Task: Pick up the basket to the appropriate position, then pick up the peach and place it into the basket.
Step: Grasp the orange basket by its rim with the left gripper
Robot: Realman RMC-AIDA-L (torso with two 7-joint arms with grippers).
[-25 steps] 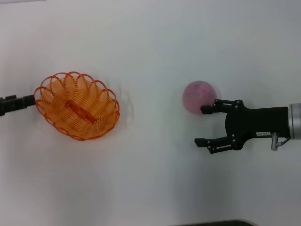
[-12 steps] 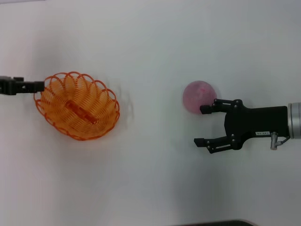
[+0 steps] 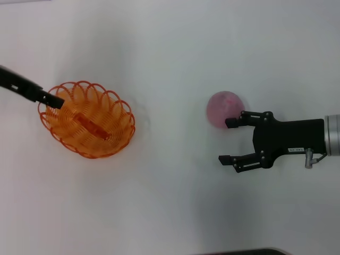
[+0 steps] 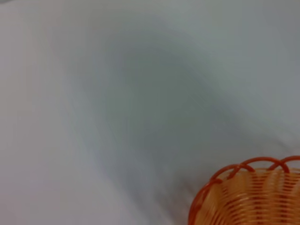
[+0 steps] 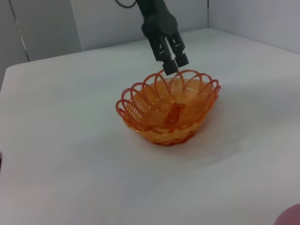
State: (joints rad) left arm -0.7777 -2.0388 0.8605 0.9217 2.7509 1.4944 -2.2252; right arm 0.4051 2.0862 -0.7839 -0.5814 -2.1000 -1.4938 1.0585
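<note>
The orange wire basket [image 3: 87, 119] sits on the white table at the left. It also shows in the right wrist view [image 5: 168, 108] and, in part, in the left wrist view [image 4: 248, 197]. My left gripper [image 3: 56, 99] reaches in from the far left. Its tips [image 5: 173, 65] hang just above the basket's rim, with a wide gap between the fingers and nothing in them. The pink peach [image 3: 226, 109] lies at the right; only its edge shows in the right wrist view [image 5: 288, 216]. My right gripper [image 3: 227, 141] is open and empty. Its far finger is at the peach's near side, so the peach lies outside the jaws.
The white table [image 3: 170, 202] spreads around both objects. A dark edge [image 3: 239, 252] shows at the bottom of the head view. Grey wall panels [image 5: 42, 23] stand behind the table's far side.
My left gripper has moved from beside the basket's left rim away from me and swung in at an angle over the rim. The basket, peach and right gripper have stayed almost still.
</note>
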